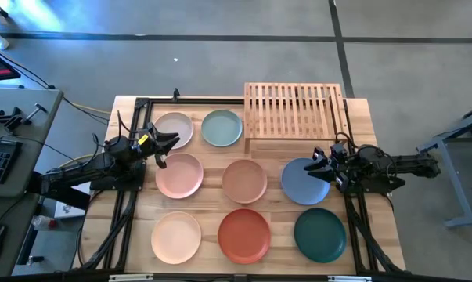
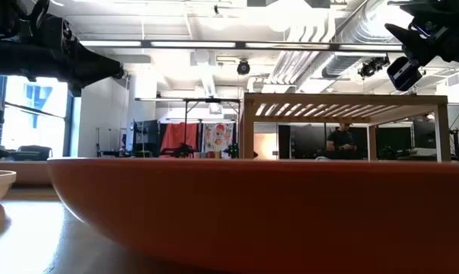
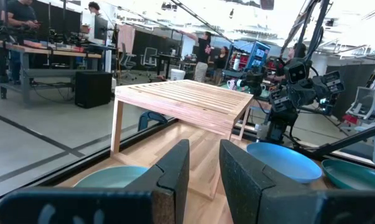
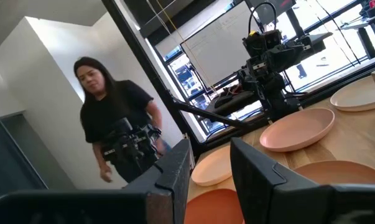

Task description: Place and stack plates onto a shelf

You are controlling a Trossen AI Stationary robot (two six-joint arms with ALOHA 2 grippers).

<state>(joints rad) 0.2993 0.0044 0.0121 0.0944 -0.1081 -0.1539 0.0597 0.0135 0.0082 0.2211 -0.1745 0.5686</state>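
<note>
Wooden tabletop (image 1: 376,149): eight plates (image 1: 246,235), no readable labels.

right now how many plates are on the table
8, none on the shelf: off-white, sage, pink, tan-pink, blue, peach, orange-red, dark green.
</note>
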